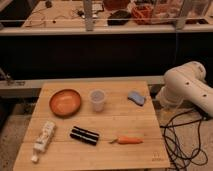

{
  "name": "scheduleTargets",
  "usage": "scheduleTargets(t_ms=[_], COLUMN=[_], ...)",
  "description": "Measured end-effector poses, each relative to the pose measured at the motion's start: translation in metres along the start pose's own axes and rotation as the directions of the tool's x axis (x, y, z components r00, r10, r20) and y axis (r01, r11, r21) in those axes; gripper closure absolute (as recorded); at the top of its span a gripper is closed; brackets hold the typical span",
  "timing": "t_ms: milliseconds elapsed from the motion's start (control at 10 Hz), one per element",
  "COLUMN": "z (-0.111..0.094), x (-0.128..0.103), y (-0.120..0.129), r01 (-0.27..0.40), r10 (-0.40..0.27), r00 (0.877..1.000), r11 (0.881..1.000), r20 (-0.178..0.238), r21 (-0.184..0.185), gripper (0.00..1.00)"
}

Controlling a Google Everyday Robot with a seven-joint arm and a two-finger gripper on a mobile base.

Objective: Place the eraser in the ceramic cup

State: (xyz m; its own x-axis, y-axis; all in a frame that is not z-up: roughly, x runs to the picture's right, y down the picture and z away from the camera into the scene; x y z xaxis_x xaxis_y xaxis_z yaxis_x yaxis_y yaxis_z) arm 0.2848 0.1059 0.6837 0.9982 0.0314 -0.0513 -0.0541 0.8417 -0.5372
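The eraser (84,135), a black block with thin pale stripes, lies flat on the wooden table (115,115) near its front, left of centre. The ceramic cup (97,100), small, whitish and tapering downwards, stands upright at the table's middle, a short way behind the eraser and apart from it. Only white arm segments (187,90) show past the table's right edge. The gripper is not in view, and nothing of it is near the eraser or the cup.
An orange-brown bowl (65,102) stands left of the cup. A white tube (44,137) lies at the front left. A carrot (129,140) lies right of the eraser. A light-blue lump (136,97) sits at the back right. Black cables (182,142) trail on the floor at the right.
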Motion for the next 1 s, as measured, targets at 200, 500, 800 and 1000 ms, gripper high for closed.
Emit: scheduleTargets(t_ms=[200,500,800,1000], z=[0.0,0.0,-0.001,-0.003], x=[0.0,0.0,-0.016,-0.057], y=[0.0,0.0,0.005,0.011], r01=[0.0,0.0,0.026,0.08], r10=[0.0,0.0,-0.026,-0.08], r00=[1.0,1.0,1.0,0.996], r11=[1.0,1.0,1.0,0.997], r20=[0.0,0.0,0.016,0.044], r21=[0.0,0.0,0.001,0.004], gripper=[0.2,0.2,0.2,0.2])
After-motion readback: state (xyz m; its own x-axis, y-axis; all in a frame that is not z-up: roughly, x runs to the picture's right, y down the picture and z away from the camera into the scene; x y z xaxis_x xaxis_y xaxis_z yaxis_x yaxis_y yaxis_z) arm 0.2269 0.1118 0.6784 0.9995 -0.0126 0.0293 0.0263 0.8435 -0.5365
